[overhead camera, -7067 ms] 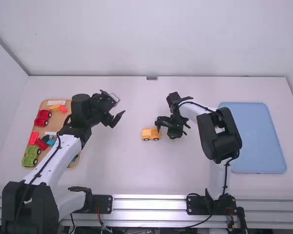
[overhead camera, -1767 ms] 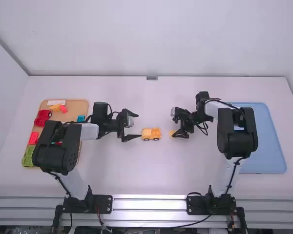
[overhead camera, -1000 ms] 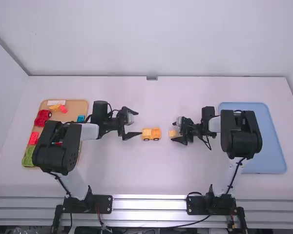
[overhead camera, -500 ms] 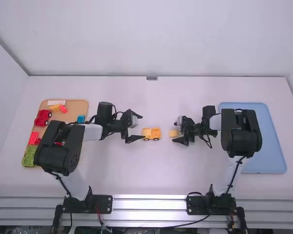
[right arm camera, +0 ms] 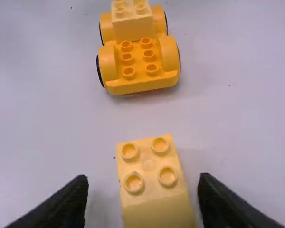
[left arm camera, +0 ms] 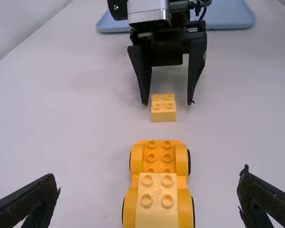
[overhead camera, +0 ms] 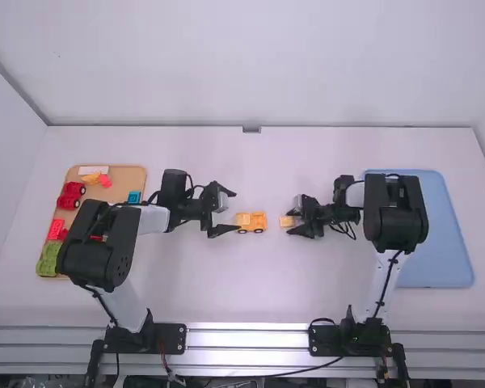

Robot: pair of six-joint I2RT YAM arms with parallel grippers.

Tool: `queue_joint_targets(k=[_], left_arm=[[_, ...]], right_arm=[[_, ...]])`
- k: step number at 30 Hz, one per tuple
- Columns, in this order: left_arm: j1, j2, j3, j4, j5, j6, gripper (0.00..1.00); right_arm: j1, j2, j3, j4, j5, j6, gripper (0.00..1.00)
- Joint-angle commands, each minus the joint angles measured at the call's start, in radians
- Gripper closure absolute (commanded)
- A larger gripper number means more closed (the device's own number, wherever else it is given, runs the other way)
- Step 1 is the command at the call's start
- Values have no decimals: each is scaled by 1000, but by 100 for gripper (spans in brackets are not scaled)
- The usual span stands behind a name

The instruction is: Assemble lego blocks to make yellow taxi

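Note:
The orange-yellow car base [overhead camera: 251, 221] stands mid-table, a pale yellow block [left arm camera: 156, 199] fixed on its end nearer my left gripper. My left gripper [overhead camera: 229, 212] is open at that end; in the left wrist view the gripper [left arm camera: 149, 192] has its fingers wide on both sides of the car, not touching it. A loose yellow block [right arm camera: 152, 180] with four studs lies on the table to the right of the car. My right gripper [overhead camera: 292, 221] is open around this block, and in the right wrist view the gripper [right arm camera: 145, 202] shows a gap on each side of it.
At the left, a tan tray [overhead camera: 129, 176] holds a red car [overhead camera: 71, 195], a green piece [overhead camera: 50, 259], a blue block [overhead camera: 134, 196] and several other blocks, partly under the left arm. A blue tray [overhead camera: 449, 242] lies at the right, partly under the right arm.
The left arm has swung in beside the car over the last several seconds. The loose block now lies uncovered between the open right fingers. Lately the left gripper shifted slightly right, closer to the car.

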Motion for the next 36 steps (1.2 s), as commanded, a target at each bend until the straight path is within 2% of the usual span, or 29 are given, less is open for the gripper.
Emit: queue_joint_targets(k=[1, 2, 3, 7, 11, 15, 20, 22, 25, 27, 28, 36], left_arm=[[-10, 10, -9, -4, 10, 4, 1], [-6, 10, -9, -7, -2, 3, 1], [-6, 10, -9, -13, -16, 4, 1], [-11, 10, -9, -31, -42, 4, 1], [-14, 10, -9, -55, -43, 5, 1], [-50, 53, -9, -36, -92, 29, 1], [-105, 140, 10, -15, -115, 71, 1], [-128, 185, 29, 32, -175, 12, 1], [-135, 208, 37, 60, -179, -3, 1], [-134, 224, 43, 79, -170, -3, 1], [-134, 241, 52, 93, -164, -4, 1], [-146, 301, 66, 131, -172, -4, 1]], right_arm=[[27, 15, 8, -3, 35, -37, 48], [33, 15, 7, -4, 55, -33, 56], [35, 15, 8, -2, 63, -23, 58], [41, 15, 8, 44, 82, 66, 78], [28, 15, 9, 48, 65, 73, 79], [11, 6, 43, -14, -30, 63, 82], [-3, -7, 146, -228, -105, -46, 82], [14, -9, 207, -364, -89, -136, 77], [37, -9, 239, -427, -69, -187, 77], [58, -9, 248, -432, -56, -194, 79], [79, -9, 249, -415, -43, -191, 85], [185, -9, 214, -199, 41, 79, 90]])
